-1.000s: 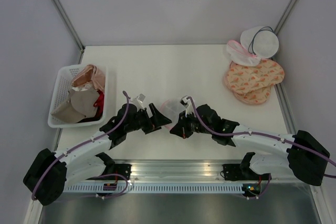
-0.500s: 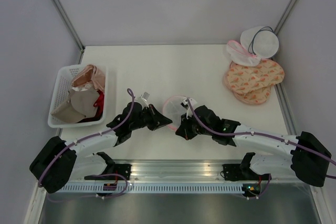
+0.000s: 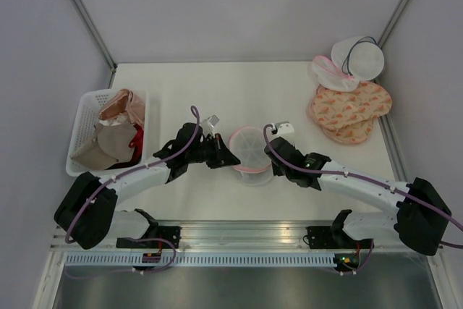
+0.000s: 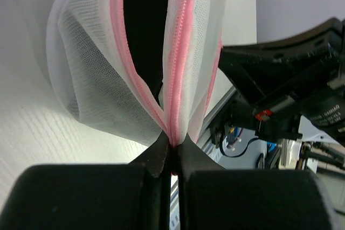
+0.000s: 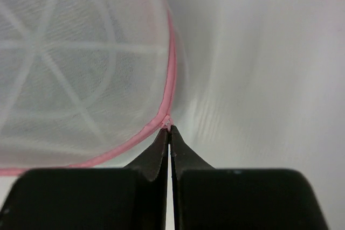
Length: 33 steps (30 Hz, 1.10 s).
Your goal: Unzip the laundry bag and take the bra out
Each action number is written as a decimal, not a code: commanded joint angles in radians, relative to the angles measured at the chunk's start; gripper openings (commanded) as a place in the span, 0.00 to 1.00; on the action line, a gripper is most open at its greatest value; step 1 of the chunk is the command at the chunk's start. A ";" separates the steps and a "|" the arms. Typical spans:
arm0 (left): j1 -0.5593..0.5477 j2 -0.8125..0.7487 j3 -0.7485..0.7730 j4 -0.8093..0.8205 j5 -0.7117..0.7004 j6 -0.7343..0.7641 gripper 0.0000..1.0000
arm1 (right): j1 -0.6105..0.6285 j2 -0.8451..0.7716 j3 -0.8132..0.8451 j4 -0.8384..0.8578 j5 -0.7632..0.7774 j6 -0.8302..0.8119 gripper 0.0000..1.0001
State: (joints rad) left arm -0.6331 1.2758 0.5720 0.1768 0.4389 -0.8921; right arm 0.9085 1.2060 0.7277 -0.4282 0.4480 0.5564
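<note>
The laundry bag, a round white mesh pouch with pink trim, lies between the two arms near the table's front. My left gripper is shut on its pink zipper edge at the bag's left side. Above the fingers the zipper gapes open, and only darkness shows inside the gap. My right gripper is shut on the small pink zipper pull at the bag's right rim.
A white basket of beige, pink and red garments stands at the left. At the back right lie peach patterned bags, a white round bag with dark trim and a white pouch. The right arm fills the left wrist view's right side.
The left gripper has closed on the bag's pink zipper edge. Both arms have reached further onto the table, and the bag has shifted slightly right.
</note>
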 commanded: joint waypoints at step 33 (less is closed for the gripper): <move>-0.046 -0.047 -0.109 0.217 -0.121 -0.160 0.94 | -0.051 -0.033 -0.122 0.554 -0.795 -0.024 0.00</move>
State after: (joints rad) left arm -0.6712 1.1839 0.4423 0.2893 0.3367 -0.9997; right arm 0.8581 1.1751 0.6098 0.0322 -0.2630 0.5282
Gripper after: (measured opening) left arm 0.956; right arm 0.007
